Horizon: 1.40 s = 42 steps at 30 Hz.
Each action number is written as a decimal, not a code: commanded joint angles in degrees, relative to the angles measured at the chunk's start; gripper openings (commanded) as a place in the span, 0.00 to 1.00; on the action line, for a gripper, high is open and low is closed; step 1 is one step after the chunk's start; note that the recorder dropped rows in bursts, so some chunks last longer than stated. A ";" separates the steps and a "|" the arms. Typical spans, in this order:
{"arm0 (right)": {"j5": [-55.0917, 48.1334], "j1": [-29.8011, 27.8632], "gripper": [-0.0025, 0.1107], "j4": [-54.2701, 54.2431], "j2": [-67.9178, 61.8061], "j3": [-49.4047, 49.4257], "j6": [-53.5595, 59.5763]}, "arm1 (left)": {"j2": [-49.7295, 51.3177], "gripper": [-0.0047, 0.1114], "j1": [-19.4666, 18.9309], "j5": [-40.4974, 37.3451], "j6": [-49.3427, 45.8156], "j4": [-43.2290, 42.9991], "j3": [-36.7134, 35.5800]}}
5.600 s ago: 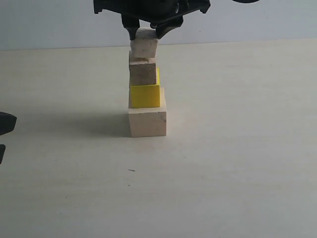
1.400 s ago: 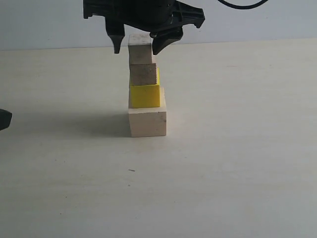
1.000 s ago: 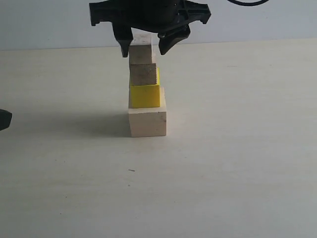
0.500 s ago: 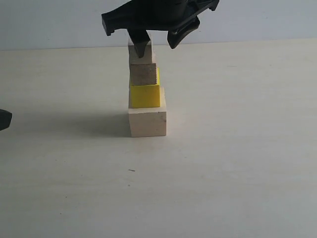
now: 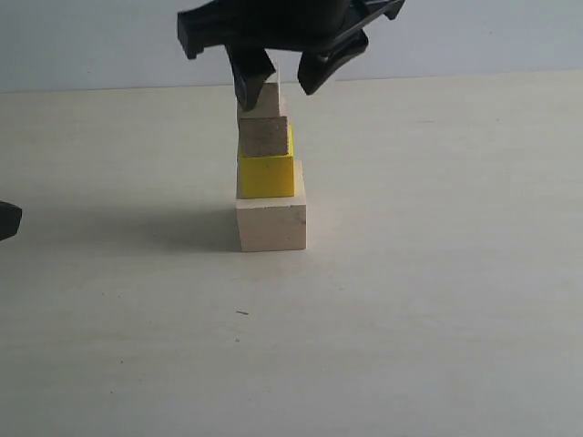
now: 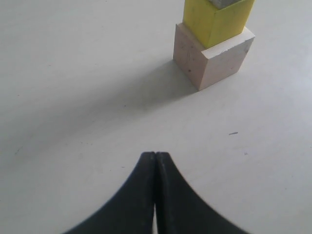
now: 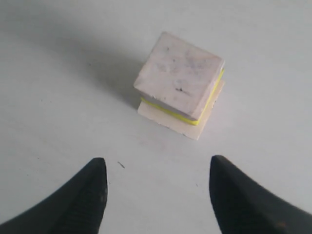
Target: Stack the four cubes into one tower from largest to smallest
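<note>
The tower stands mid-table: largest pale wood cube (image 5: pixel 271 225) at the bottom, yellow cube (image 5: pixel 267 176), grooved wood cube (image 5: pixel 263 137), and the small pale cube (image 5: pixel 267 100) on top, partly hidden by a finger. My right gripper (image 5: pixel 279 85) hovers open at the top, holding nothing. From above, the small cube (image 7: pixel 179 75) covers most of the stack, with the yellow edge (image 7: pixel 210 100) and base cube (image 7: pixel 195 127) peeking out; the right gripper (image 7: pixel 158 165) is apart from it. My left gripper (image 6: pixel 155 156) is shut and empty, well above the table, facing the base cube (image 6: pixel 214 56) and yellow cube (image 6: pixel 217 19).
The pale table (image 5: pixel 437 300) spreads bare on all sides of the tower. A dark part of the left arm (image 5: pixel 7 220) shows at the left edge. A small dark speck (image 5: pixel 241 313) lies in front of the tower.
The right gripper, which straddled the small cube earlier, has drawn off it and shifted slightly; one finger now stands in front of the cube. The tower has stayed still.
</note>
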<state>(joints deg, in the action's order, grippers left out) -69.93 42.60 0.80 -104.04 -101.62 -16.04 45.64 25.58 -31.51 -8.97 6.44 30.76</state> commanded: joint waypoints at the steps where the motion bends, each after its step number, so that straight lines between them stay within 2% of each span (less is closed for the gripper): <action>1: -0.03 0.02 0.54 0.97 0.32 1.91 1.03 | -0.41 0.04 -0.25 0.02 0.02 0.19 -0.06; 7: -0.03 0.02 0.54 6.61 -0.70 1.92 0.91 | -0.41 0.04 -0.25 0.02 0.02 0.19 -0.06; 42: 2.75 -0.08 0.54 11.89 -3.90 1.92 0.00 | -0.41 0.04 -0.25 0.03 -0.08 0.19 -0.06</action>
<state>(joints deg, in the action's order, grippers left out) -68.00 42.60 11.63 -108.00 -99.80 -15.78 45.64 25.58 -31.62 -9.08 6.44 30.76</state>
